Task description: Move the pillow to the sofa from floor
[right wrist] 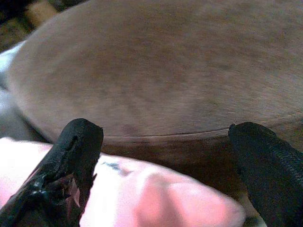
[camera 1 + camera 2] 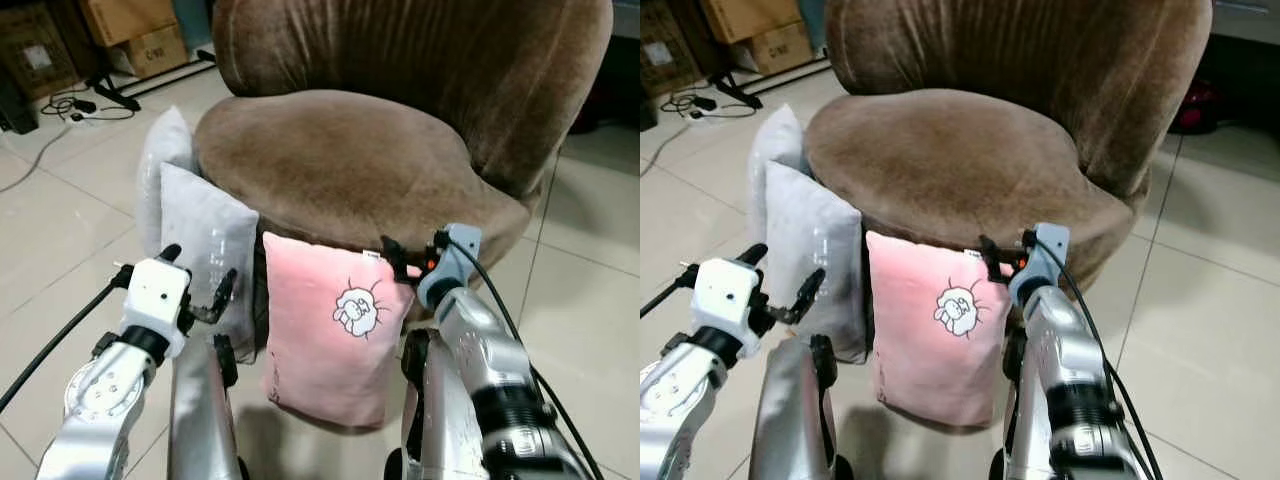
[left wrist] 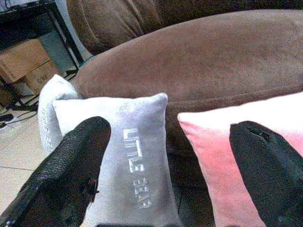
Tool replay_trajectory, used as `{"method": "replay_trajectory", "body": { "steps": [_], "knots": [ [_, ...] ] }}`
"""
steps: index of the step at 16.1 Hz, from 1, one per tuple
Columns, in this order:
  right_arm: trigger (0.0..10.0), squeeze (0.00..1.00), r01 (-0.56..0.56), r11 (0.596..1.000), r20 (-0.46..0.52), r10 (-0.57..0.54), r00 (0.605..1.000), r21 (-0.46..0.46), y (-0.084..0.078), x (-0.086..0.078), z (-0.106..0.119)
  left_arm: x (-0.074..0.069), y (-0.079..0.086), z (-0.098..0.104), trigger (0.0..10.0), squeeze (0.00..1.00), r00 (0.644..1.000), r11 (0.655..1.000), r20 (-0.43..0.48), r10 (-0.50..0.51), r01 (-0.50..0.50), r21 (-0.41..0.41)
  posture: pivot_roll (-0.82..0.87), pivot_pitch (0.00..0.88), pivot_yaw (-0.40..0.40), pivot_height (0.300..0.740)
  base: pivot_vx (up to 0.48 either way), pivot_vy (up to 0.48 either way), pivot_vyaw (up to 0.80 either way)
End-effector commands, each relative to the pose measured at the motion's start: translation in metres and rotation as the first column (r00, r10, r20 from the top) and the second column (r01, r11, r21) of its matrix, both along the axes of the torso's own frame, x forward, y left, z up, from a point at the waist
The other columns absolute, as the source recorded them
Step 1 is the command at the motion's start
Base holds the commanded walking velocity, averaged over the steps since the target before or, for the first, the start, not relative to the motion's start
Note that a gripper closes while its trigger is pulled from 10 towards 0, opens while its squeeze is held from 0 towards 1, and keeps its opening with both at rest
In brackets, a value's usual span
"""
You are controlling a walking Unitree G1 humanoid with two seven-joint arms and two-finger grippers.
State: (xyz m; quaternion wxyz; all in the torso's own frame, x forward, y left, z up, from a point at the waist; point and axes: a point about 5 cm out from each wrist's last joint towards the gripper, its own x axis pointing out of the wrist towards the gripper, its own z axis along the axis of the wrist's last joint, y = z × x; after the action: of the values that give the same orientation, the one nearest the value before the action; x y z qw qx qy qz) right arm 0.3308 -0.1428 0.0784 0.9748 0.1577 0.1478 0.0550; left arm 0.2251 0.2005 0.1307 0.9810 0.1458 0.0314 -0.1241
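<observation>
Three pillows are standing on the tiled floor (image 2: 60,220), all leaning against the front of the brown velvet sofa (image 2: 360,160): one pink pillow (image 2: 335,330) with a small cartoon print, propped at the middle of the sofa's front edge; one grey pillow (image 2: 205,250) lettered "LITTLE BEAR", just beside the pink one toward the sofa's left side; and one paler grey pillow (image 2: 160,160) tucked behind that, touching the seat's left curve. The sofa seat is carrying nothing. The right gripper (image 2: 410,258) is hovering at the pink pillow's top right corner, just below the seat's rim, fingers spread wide with nothing gripped between them; in the right wrist view the corner is lying between the two black fingers (image 1: 66,165). The left gripper (image 2: 195,280) is also standing open and unloaded, in front of the lettered grey pillow, its fingers (image 3: 71,165) framing that pillow and the pink one's edge. Judgement: the pink pillow is looking light, soft and plush, likely to sag and fold if pinched by one corner; a grip on both top corners, or a deep pinch across the top seam, should be holding better. Fabric is appearing non-slippery and not fragile. Two cardboard boxes (image 2: 140,30) are sitting well behind the sofa's left side.
</observation>
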Motion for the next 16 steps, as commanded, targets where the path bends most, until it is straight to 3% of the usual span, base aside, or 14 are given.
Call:
{"method": "replay_trajectory", "body": {
  "steps": [1,3,6,8,10,11,12,13,14,15,16],
  "knots": [
    [10.0,1.0,0.052,0.999,-0.036,-0.052,0.998,0.006,-0.004,0.001,-0.008,-0.006,0.001,0.0,10.0,0.48,1.0,1.0,-0.022,-0.02,0.02,0.009,-0.11,0.0,0.028,0.357,0.0,0.0,0.0],
    [10.0,1.0,0.113,0.992,-0.081,-0.117,0.99,-0.05,-0.011,0.006,-0.016,-0.016,0.004,0.001,10.0,0.48,0.999,1.0,-0.047,-0.028,0.028,0.012,-0.08,0.0,0.028,0.357,0.0,0.0,0.0],
    [10.0,1.0,0.122,0.991,-0.089,-0.127,0.988,-0.063,-0.016,0.01,-0.017,-0.027,0.005,0.002,10.0,0.48,0.995,0.998,-0.082,-0.052,0.053,0.019,-0.05,0.0,0.024,0.357,0.0,0.0,0.0],
    [10.0,1.0,0.0,1.0,-0.091,0.0,0.996,-0.002,-0.015,0.013,-0.017,-0.033,0.006,0.003,10.0,0.48,0.994,0.998,-0.092,-0.051,0.053,0.02,-0.04,0.0,0.017,0.357,0.0,0.0,0.0],
    [10.0,1.0,-0.025,0.999,-0.117,0.022,0.993,-0.024,-0.017,0.012,-0.022,-0.035,0.006,0.004,10.0,0.48,0.994,0.998,-0.097,-0.052,0.054,0.02,-0.04,0.0,0.016,0.357,0.0,0.0,0.0],
    [10.0,1.0,-0.042,0.999,-0.093,0.04,0.995,-0.016,-0.018,0.014,-0.019,-0.035,0.005,0.005,10.0,0.48,0.994,0.998,-0.098,-0.054,0.057,0.021,-0.03,0.0,0.015,0.357,0.0,0.0,0.0],
    [10.0,1.0,-0.134,0.991,-0.011,0.134,0.991,0.002,-0.015,0.02,-0.006,-0.034,0.006,0.008,10.0,0.48,0.994,0.998,-0.096,-0.057,0.06,0.02,-0.03,0.0,0.018,0.357,0.0,0.0,0.0],
    [10.0,1.0,-0.268,0.962,0.06,0.27,0.961,-0.045,-0.008,0.024,0.006,-0.034,0.007,0.01,10.0,0.48,0.994,0.998,-0.094,-0.062,0.064,0.021,-0.03,0.0,0.02,0.357,0.0,0.0,0.0],
    [10.0,1.0,-0.434,0.889,0.065,0.446,0.893,-0.147,0.002,0.024,0.012,-0.034,0.008,0.01,10.0,0.49,0.992,0.997,-0.099,-0.075,0.078,0.025,-0.04,0.0,0.025,0.357,0.0,0.0,0.0],
    [10.0,1.0,-0.555,0.794,0.003,0.574,0.819,-0.249,0.01,0.022,0.011,-0.035,0.008,0.01,10.0,0.48,0.989,0.995,-0.109,-0.094,0.099,0.033,-0.04,0.0,0.028,0.357,0.0,0.0,0.0],
    [10.0,1.0,-0.621,0.719,-0.067,0.636,0.769,-0.313,0.015,0.021,0.007,-0.035,0.007,0.009,10.0,0.49,0.988,0.993,-0.115,-0.104,0.109,0.039,-0.04,0.0,0.03,0.357,0.0,0.0,0.0]
  ]
}}
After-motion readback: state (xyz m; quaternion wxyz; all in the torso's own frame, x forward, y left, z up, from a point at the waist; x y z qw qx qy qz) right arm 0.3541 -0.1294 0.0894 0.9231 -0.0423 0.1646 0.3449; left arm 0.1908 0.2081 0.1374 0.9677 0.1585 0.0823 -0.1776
